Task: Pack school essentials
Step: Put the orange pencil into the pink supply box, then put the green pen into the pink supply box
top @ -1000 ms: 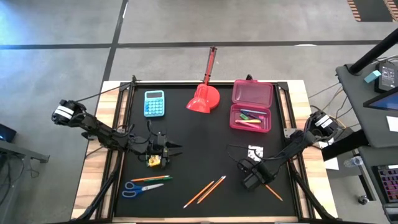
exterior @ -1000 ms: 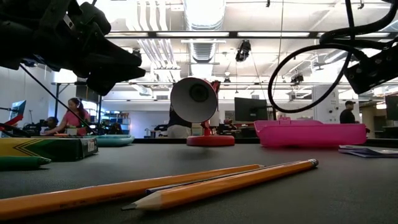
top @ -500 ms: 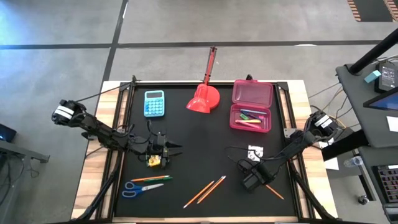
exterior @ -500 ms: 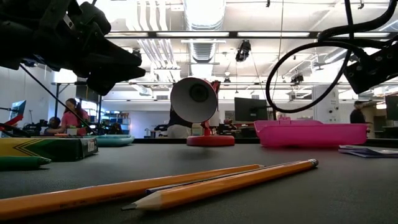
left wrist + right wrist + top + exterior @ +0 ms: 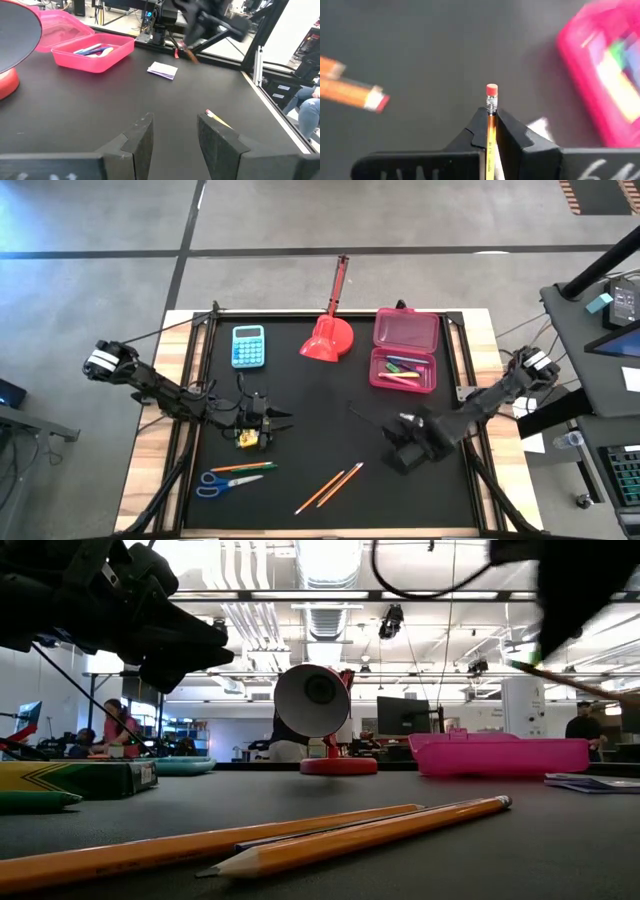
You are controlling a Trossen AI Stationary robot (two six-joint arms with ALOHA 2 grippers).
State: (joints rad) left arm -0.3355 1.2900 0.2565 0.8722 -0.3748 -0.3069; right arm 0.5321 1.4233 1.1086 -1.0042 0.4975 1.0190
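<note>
Right end effector [image 5: 491,131] is clamped on an orange pencil [image 5: 491,107], lifted off the counter [image 5: 320,405]; next move, I judge: carry it to the open pink pencil case [image 5: 403,369] just beyond and release. Left end effector [image 5: 172,137] hangs partly open, empty, over the crayon box [image 5: 247,439]. Nearby lie two pencils [image 5: 330,487] and one pair of scissors [image 5: 222,482].

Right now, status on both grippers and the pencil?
Right gripper shut on pencil, lifted. Left gripper open, waiting by crayon box. Pink case open, path clear.
</note>
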